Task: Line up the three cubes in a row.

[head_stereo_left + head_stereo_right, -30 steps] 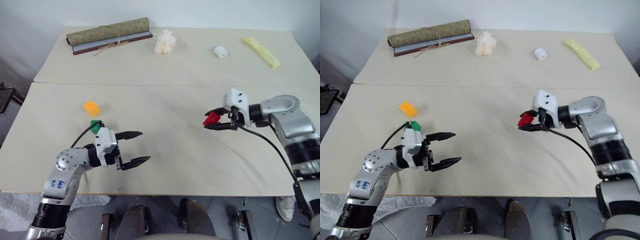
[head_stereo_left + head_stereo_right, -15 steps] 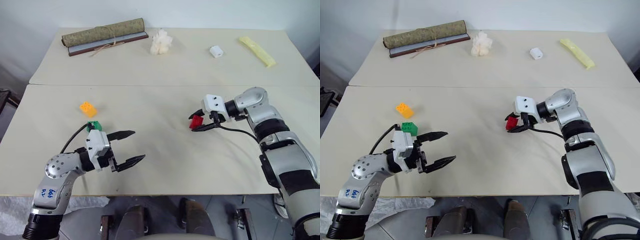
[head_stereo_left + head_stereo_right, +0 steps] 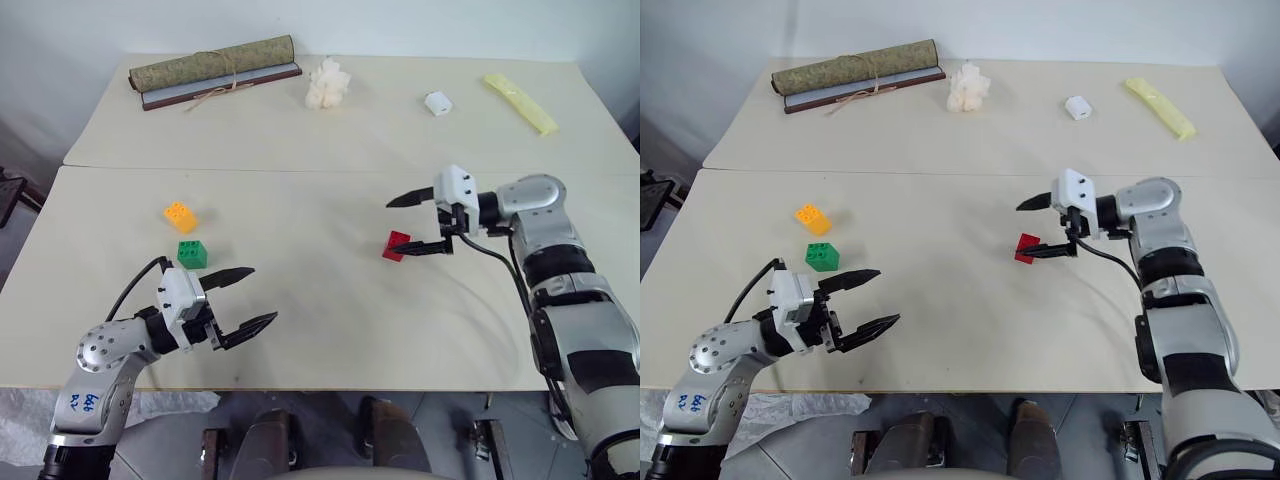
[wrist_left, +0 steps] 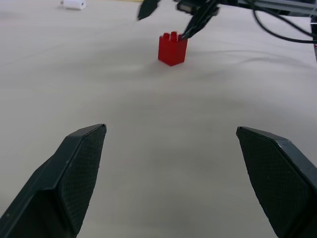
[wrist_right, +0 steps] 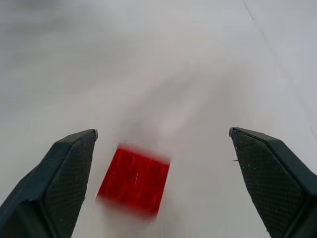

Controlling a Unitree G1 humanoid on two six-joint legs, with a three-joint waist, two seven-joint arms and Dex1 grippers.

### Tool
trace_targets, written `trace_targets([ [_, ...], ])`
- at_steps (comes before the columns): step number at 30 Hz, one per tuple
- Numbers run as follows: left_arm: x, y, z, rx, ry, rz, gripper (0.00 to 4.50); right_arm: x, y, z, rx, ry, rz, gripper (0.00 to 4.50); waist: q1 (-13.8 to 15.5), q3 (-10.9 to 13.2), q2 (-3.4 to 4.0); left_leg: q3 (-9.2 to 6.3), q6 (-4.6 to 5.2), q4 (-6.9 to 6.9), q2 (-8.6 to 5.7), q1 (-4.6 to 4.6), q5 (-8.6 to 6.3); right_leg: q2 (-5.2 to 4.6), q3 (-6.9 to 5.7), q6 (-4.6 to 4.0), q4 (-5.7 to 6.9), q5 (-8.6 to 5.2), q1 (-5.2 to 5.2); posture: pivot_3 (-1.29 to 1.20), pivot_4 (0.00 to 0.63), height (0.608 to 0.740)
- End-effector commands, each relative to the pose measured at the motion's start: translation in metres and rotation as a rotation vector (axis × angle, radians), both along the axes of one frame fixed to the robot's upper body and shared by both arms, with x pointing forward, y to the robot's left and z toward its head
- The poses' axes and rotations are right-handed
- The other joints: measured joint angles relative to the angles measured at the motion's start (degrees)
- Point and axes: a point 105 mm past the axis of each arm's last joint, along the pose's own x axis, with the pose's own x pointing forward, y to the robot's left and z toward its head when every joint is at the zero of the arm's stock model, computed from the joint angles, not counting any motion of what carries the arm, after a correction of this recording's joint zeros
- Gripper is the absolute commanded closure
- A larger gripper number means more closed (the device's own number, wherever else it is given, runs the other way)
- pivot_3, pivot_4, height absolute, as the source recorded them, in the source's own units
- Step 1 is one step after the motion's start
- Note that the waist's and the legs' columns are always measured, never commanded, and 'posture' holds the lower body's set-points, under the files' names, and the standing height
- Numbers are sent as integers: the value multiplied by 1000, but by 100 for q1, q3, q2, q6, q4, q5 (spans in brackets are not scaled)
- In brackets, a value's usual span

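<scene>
On the near half of the pale table [image 3: 330, 340], the small red studded plastic cube [image 3: 395, 245] sits free under the open right gripper's [image 3: 418, 224] near finger, well right of the orange-yellow cube [image 3: 181, 216] and green cube [image 3: 192, 253], so no row is formed yet, and the left gripper [image 3: 245, 298] is open and empty.

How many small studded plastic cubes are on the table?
3: the orange-yellow cube and green cube side by side on the left, the red cube apart on the right, under the open right gripper's near finger.
</scene>
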Motion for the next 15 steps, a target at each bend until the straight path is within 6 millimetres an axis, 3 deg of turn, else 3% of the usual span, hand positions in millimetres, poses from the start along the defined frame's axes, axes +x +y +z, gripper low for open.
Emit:
trace_targets([
  [1, -6, -8, 16, -9, -95, -59, 0, -4, -5, -7, -18, 32, -40, 26, -2, 0, 0, 1, 0, 0, 0, 1, 0, 0, 0, 0, 1, 0, 0, 0, 150, 740],
  [9, -1, -24, 18, 39, -95, -232, 0, -3, 7, -20, 24, 167, -129, 26, -5, 0, 1, 20, -1, 3, 0, 7, 0, 1, 10, -1, 17, 1, -7, 0, 150, 740],
  [11, 0, -25, 19, 46, -96, -247, 0, 0, 9, -21, 36, 177, -156, 428, -5, 0, 1, 20, -1, 3, -1, 7, 0, 1, 12, -1, 15, 1, -7, 0, 150, 740],
  [15, 0, -25, 18, 52, -92, -265, 0, -3, 9, -26, 20, 191, -154, 1696, 1, 0, 1, 25, -1, 3, -2, 5, 0, 0, 9, -1, 14, 1, -7, 0, 150, 740],
])
